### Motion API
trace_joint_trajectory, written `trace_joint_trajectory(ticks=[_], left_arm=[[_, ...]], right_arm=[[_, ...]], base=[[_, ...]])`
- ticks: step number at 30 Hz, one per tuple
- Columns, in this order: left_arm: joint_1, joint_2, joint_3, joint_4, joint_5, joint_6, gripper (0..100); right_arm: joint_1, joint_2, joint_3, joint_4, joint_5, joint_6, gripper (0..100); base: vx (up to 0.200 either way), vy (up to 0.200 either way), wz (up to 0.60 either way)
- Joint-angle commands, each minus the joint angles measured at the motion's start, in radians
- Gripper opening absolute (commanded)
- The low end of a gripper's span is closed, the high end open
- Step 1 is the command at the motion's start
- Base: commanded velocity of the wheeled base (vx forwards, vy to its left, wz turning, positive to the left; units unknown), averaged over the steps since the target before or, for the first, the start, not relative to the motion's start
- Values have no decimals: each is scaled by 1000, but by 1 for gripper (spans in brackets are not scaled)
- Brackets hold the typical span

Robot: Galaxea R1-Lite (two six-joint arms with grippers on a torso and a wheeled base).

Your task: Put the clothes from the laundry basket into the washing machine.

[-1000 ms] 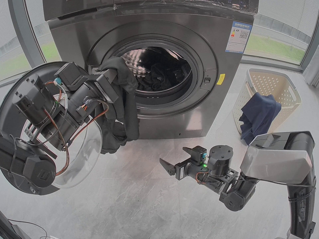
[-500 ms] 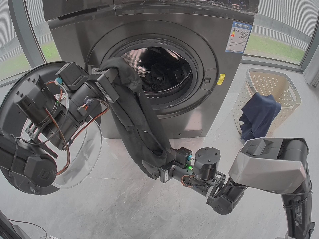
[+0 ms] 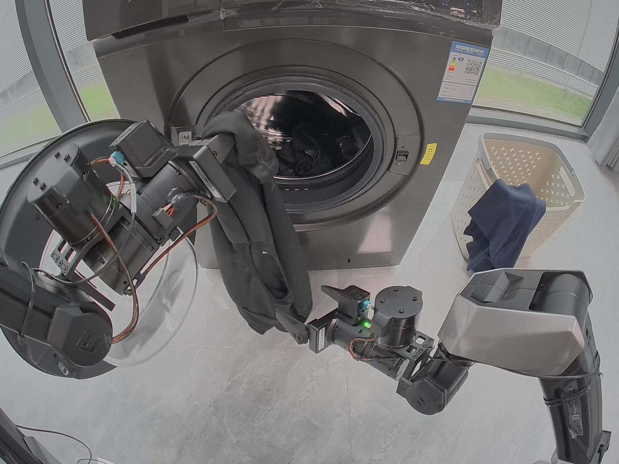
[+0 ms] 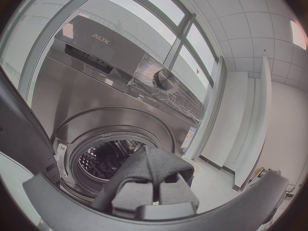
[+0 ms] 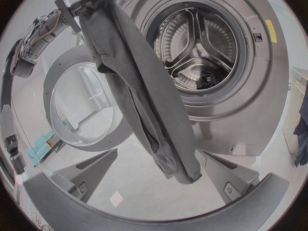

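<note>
Centre-left, the left gripper (image 3: 218, 144) is clenched on the dark grey garment (image 3: 264, 252). The right gripper (image 3: 308, 307) gapes at its dangling end. It looks soft and light; pinch low.

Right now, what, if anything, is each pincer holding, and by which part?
The left pincer grips the dark garment by its bunched upper end; the rest hangs free. The right pincer is open around its lower end, holding nothing.
</note>
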State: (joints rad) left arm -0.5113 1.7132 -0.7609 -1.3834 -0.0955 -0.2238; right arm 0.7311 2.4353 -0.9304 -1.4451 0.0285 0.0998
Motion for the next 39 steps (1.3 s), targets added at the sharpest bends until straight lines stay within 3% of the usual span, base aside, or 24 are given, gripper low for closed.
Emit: trace_joint_trajectory(ticks=[1,15,21,23,24,30,39], left_arm=[[-3,0,2,0,0,0,0],[-1,-1,-2,0,0,0,0],[-1,-3,-2,0,0,0,0],[0,-4,-2,0,-1,1,0],[2,-4,-2,0,-1,1,0],[2,-1,-8,0,-1,0,0],[5,-3,-8,0,-1,0,0]], right_arm=[[10,21,-8,8,1,0,100],[51,100,-131,63,1,0,100],[36,176,-268,114,-4,-3,100],[11,214,-314,114,-7,-25,100],[-2,234,-329,107,-6,-49,0],[-19,229,-318,91,-4,-75,0],[-7,16,-113,54,-12,-71,0]], base=[[0,0,0],[0,0,0],[0,0,0],[0,0,0],[0,0,0],[0,0,0],[0,0,0]])
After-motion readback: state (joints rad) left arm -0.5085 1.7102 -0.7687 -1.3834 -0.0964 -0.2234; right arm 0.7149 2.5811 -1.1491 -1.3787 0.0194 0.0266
